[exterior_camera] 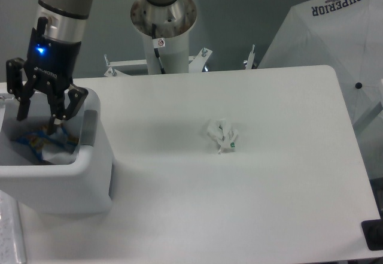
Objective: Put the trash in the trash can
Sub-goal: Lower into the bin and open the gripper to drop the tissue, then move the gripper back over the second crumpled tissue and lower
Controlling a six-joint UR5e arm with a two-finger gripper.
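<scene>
You see the end effector poised over the mouth of the trash can, its two black fingers spread wide apart and gripping nothing; a blue light glows on its dark body. The trash can is a boxy white plastic bin with rounded corners and a thick smooth rim, standing at the left edge of the worktop, with a grey strip on its right wall; inside you can make out a crinkled blue-and-yellow packet with something pale beside it. One scrap of trash, a small crumpled white wrapper with tiny green marks, lies near the middle of the matte white worktop, well apart from the bin. A white umbrella printed SUPERIOR sits beyond the right rear corner.
</scene>
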